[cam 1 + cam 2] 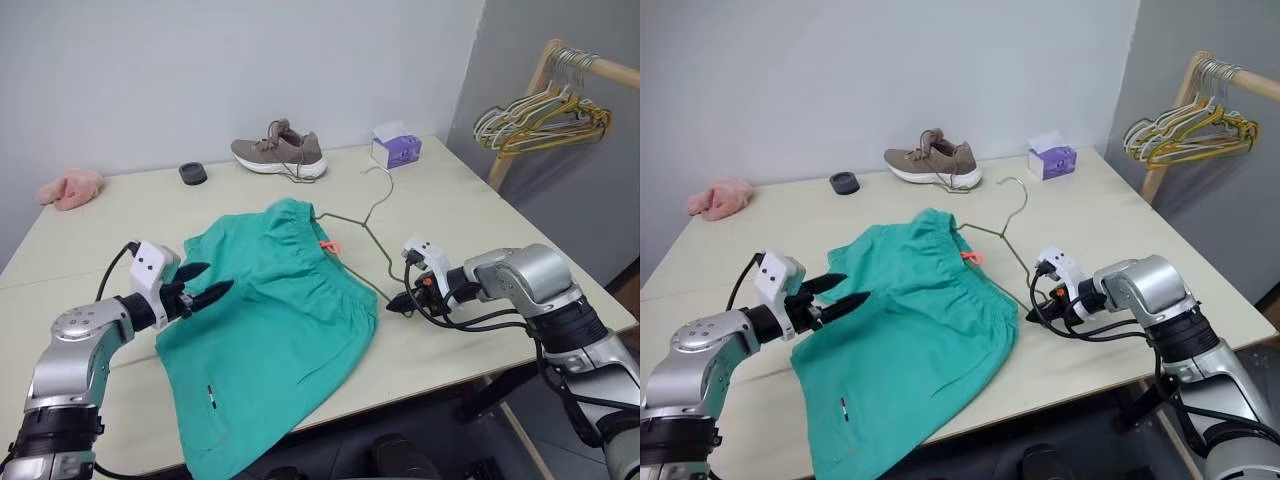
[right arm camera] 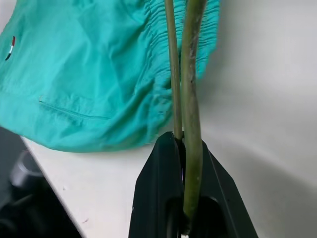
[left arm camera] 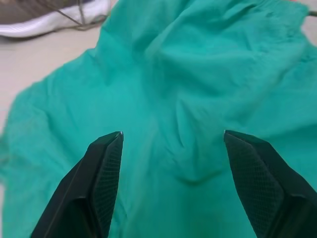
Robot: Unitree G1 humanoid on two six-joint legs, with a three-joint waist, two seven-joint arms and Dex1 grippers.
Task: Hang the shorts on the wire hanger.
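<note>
I see the teal-green fabric shorts (image 1: pixel 275 330) spread flat on the beige table (image 1: pixel 450 200). My right gripper (image 1: pixel 400 303) is clenched on one corner of the thin olive wire hanger (image 1: pixel 362 222), which runs under the waistband. My left gripper (image 1: pixel 200 291) hovers over the shorts, jaws spread, holding nothing.

Shorts (image 1: pixel 275 320) atop wire hanger (image 1: pixel 362 232)

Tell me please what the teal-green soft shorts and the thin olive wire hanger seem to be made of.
The teal-green shorts: probably a light woven fabric, matte; it wrinkles softly and gathers at the waistband. The thin olive wire hanger: apparently metal wire with a dull olive coating, slightly rough where the shut right gripper pinches it.
</note>
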